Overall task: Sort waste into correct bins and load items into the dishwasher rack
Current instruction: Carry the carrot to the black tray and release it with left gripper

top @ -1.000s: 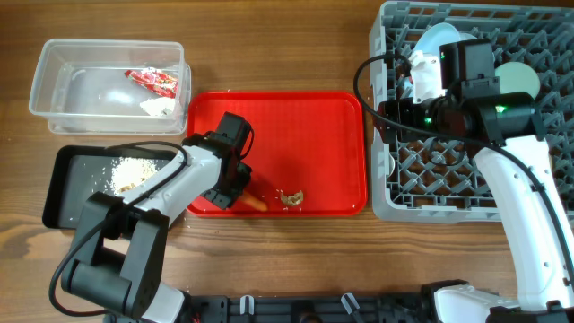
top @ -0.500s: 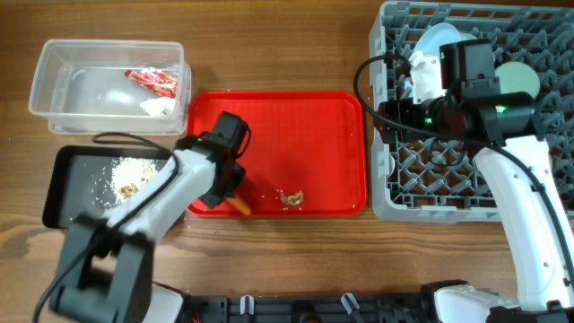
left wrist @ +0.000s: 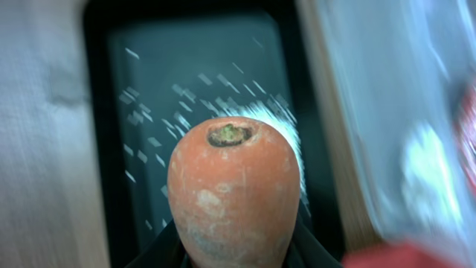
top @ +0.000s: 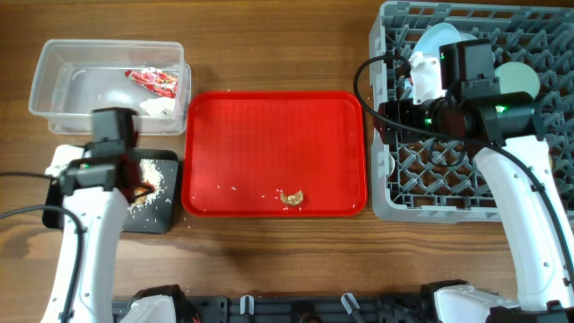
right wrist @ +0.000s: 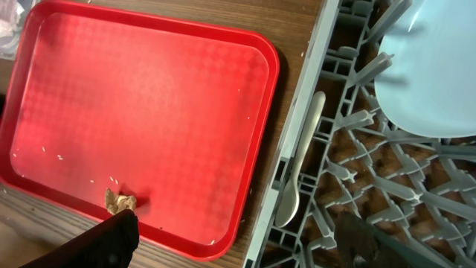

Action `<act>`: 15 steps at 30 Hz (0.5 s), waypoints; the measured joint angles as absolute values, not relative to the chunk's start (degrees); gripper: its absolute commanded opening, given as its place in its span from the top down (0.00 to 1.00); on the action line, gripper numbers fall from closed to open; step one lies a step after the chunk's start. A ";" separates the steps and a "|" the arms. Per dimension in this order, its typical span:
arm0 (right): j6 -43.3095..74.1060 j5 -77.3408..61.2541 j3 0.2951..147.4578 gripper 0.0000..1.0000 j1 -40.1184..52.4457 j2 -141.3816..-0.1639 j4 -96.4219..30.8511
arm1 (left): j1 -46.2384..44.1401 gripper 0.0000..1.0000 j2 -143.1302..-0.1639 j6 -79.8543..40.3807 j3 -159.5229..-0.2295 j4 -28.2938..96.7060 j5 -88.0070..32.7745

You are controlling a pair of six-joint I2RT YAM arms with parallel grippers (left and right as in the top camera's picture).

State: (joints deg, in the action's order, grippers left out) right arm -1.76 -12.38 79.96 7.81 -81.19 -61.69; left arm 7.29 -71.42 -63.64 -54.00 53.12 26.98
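The left arm [top: 85, 229] and right arm [top: 525, 193] have white tubular links and black joint housings. A black cable [top: 356, 85] loops beside the right arm's green indicator lights [top: 500, 109]. The right gripper [right wrist: 238, 223] has dark fingers [right wrist: 104, 240].

tub [top: 40, 90]: we find it at the far left of the table [top: 269, 45], behind the shallow tray [top: 160, 221].
wrapper [top: 154, 82] and tissue [top: 158, 107]: both lie in the tub at its right end, the tissue in front of the wrapper.
rice crumbs [top: 154, 179]: we see them in the shallow tray.
carrot [left wrist: 234, 193]: above the shallow tray, over the rice crumbs.
serving tray [top: 269, 135]: we place it between the tub and shallow tray on its left and the rack [top: 384, 208] on its right.
food scrap [top: 291, 196]: on the serving tray, near its front edge.
spoon [right wrist: 301, 164]: we see it in the rack, along the wall beside the serving tray.
plate [right wrist: 431, 74]: in the rack, toward its back.
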 measured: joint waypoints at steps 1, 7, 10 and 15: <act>-1.76 -12.38 79.96 0.13 7.81 -81.19 -61.71 | 9.82 0.69 -72.07 -63.59 -54.00 52.60 27.03; -1.76 -12.38 79.96 0.13 7.81 -81.19 -61.73 | 22.17 0.71 -81.52 -63.40 -54.06 48.86 27.16; -1.76 -12.38 79.96 0.13 7.81 -81.19 -61.71 | 24.40 0.66 -86.72 -63.26 -54.08 47.35 27.18; -1.76 -12.38 79.96 0.13 7.81 -81.19 -61.73 | 25.91 0.66 -94.54 -63.24 -54.08 46.00 26.96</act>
State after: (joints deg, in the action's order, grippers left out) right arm -1.76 -12.38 79.96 7.81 -81.19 -61.73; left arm 25.91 -94.54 -63.24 -54.08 46.00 26.96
